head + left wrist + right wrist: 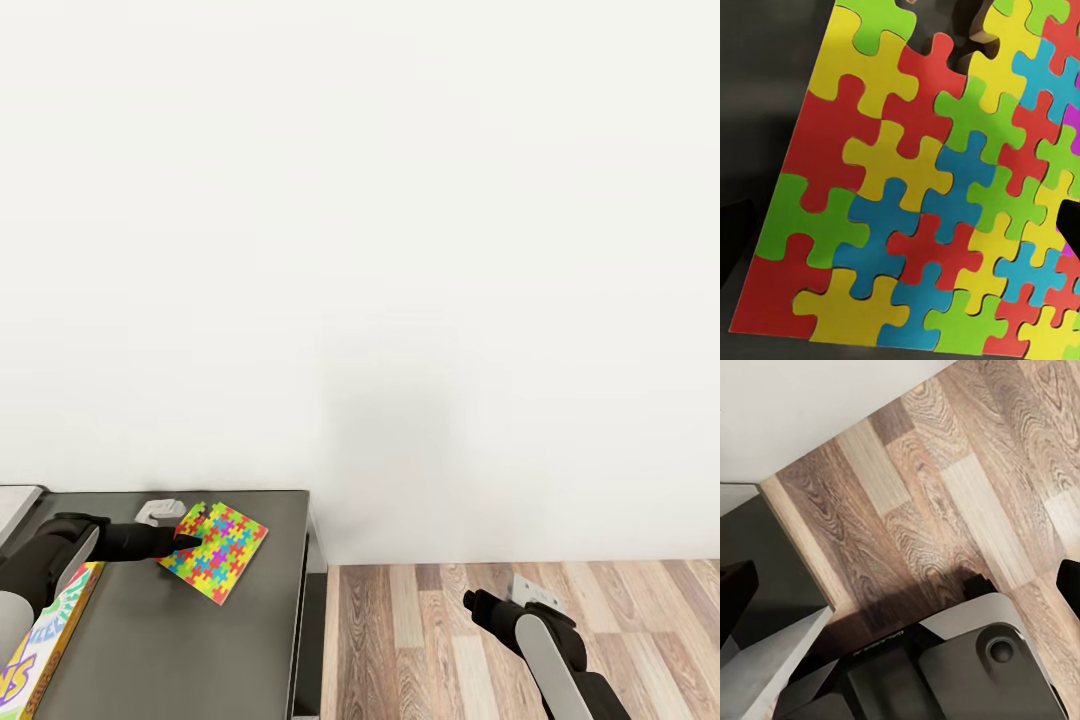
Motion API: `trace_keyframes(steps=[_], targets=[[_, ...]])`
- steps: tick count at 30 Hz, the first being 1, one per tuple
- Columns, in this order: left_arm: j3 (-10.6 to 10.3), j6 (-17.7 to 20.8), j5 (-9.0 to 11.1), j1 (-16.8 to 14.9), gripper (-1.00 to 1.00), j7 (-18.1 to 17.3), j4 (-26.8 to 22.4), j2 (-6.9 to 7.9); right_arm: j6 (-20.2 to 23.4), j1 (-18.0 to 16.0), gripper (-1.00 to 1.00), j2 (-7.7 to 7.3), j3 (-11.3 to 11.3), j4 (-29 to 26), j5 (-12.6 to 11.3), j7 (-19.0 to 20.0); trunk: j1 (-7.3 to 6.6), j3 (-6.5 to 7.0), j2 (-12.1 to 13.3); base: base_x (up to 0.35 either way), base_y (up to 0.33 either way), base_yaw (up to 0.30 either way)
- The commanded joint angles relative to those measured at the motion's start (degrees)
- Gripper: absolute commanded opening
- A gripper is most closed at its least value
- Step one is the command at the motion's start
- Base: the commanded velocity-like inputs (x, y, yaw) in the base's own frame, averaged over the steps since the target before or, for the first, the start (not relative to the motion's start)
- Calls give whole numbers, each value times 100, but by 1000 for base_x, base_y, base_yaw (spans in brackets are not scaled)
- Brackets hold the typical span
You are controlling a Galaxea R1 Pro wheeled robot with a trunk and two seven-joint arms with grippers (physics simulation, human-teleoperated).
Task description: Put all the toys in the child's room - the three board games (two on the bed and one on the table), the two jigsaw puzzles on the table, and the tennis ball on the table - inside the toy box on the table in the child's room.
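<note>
The left gripper [186,541] touches the puzzle [214,551] on the dark table [150,640]. At 5 o'clock, the right gripper [470,600] hangs over the wood floor [430,640]. I cannot tell if either's jaws are apart or pressed together.

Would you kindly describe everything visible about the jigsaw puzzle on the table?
The puzzle is a thin flat square of interlocking red, yellow, green, blue and some magenta pieces. It lies flat, turned diamond-wise, on the dark-grey table near the back edge. One notch is missing on its far edge. The left gripper is at its left corner; contact is unclear.
</note>
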Motion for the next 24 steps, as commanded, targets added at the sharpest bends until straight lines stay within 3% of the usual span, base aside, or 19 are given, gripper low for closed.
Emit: trace_keyframes(steps=[1,18,24], targets=[[-27,39,32,-4,100,1,-6,7,8,-5,100,-6,12,-8,-51,-59,3,-10,-11,0,0,0],[-29,39,32,-4,100,1,-6,6,8,-5,100,-6,9,-8,-51,-58,3,-10,-11,0,-74,0],[-36,39,32,-4,100,1,-6,6,8,-5,100,-6,4,-6,-51,-58,3,-10,-11,0,-201,0]])
